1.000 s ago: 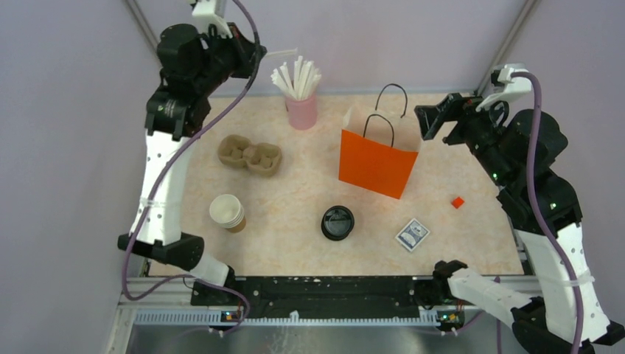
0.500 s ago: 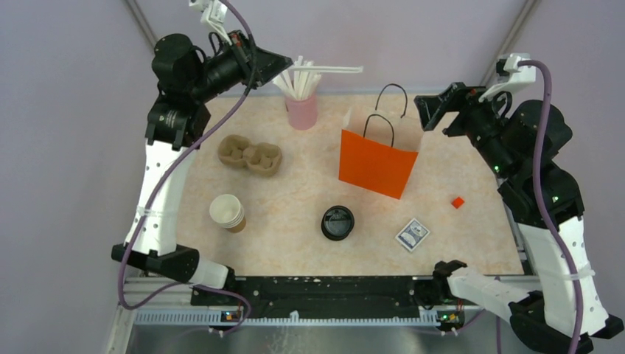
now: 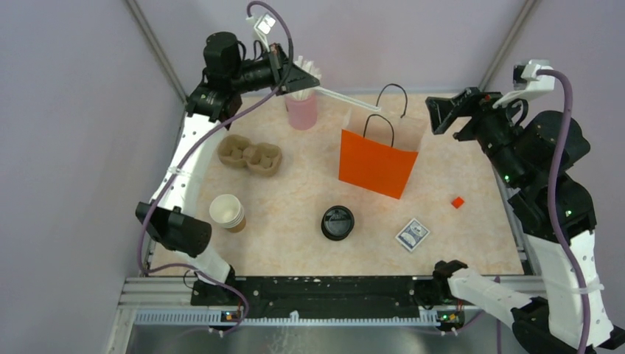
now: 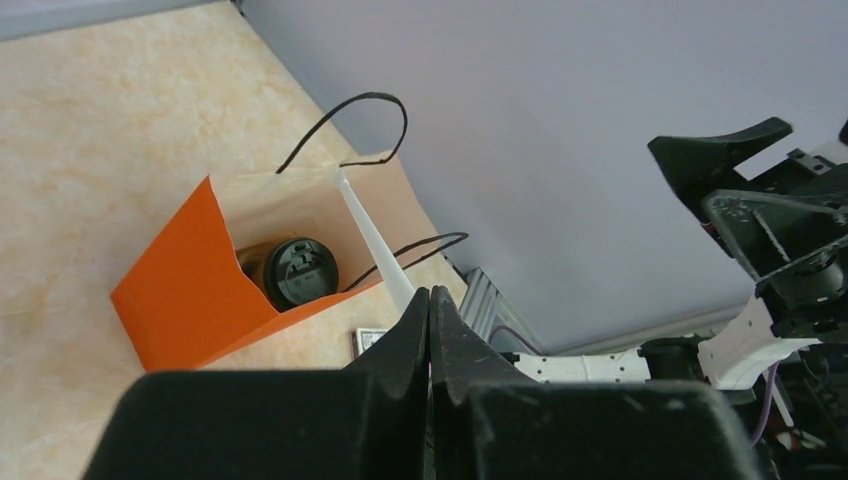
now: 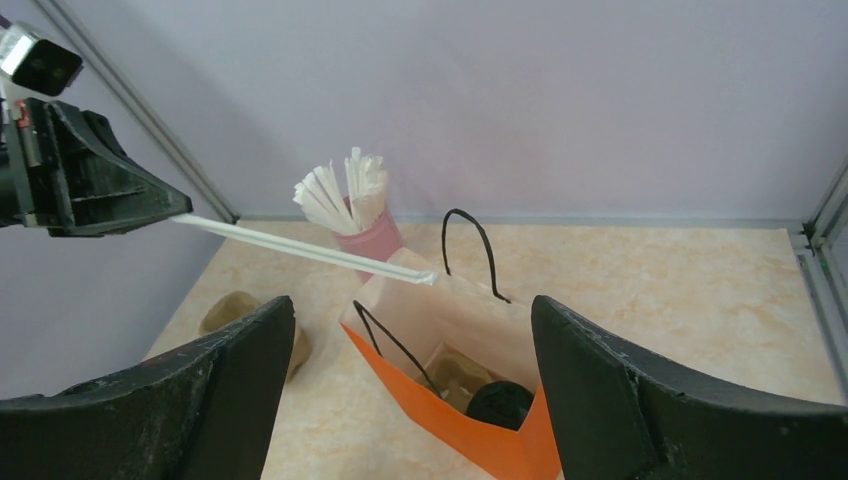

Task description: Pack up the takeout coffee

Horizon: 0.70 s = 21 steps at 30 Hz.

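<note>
The coffee (image 4: 298, 272) is seen inside the orange bag (image 3: 376, 167), which stands upright on the counter (image 3: 295, 195). Only its black lid and a sliver of brown cup are shown in the left wrist view. In the right wrist view the lid is half cut off by the bag's near wall, and in the top view the cup is hidden altogether. Whether it stands or leans cannot be told. The left jaws are pressed together on one end of a white straw (image 3: 350, 100). The straw's far tip is held at the bag's back rim, and contact there cannot be made out. The right jaws are spread wide with nothing between them, and are held in the air beside the bag's far right corner. Their lower parts are cut off by the frame. A loose black lid (image 3: 337, 222) is left on the counter in front of the bag.
</note>
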Tool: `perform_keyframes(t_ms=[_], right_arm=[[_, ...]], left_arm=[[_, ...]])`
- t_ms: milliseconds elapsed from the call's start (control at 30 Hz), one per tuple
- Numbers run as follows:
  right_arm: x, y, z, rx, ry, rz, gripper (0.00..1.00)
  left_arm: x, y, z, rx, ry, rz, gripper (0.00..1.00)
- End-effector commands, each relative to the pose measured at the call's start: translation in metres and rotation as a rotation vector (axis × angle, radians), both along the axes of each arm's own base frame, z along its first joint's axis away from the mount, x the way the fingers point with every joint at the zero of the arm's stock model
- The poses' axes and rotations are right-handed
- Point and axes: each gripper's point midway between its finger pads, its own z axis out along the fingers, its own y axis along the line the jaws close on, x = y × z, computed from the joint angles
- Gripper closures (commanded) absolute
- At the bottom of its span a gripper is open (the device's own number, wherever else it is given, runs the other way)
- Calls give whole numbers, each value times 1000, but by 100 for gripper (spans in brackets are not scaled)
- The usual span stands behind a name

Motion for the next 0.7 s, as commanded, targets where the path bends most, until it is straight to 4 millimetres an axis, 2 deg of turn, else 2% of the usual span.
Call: perform_keyframes(t_ms=[0, 133, 233, 433, 467, 533, 600, 667], right_arm=[[-10, -16, 17, 7, -50, -50, 14], [-8, -14, 10, 9, -31, -48, 14], [-6, -9, 1, 13, 0, -31, 14], [-8, -8, -18, 5, 48, -20, 14], [-8, -7, -20, 6, 54, -22, 14], [-7, -6, -29, -7, 82, -15, 14], [-4, -5, -42, -40, 134, -18, 13], [-2, -8, -55, -44, 196, -47, 7]], left_arm=[[-8, -27, -5, -1, -26, -114, 100], [5, -60, -39, 25, 28, -163, 100], [10, -81, -51, 18, 34, -199, 100], [19, -103, -84, 36, 101, -233, 97], [20, -104, -90, 45, 109, -234, 90], [21, -106, -95, 43, 116, -249, 71], [23, -106, -90, 56, 95, -242, 53], [30, -103, -79, 75, 59, -216, 39]])
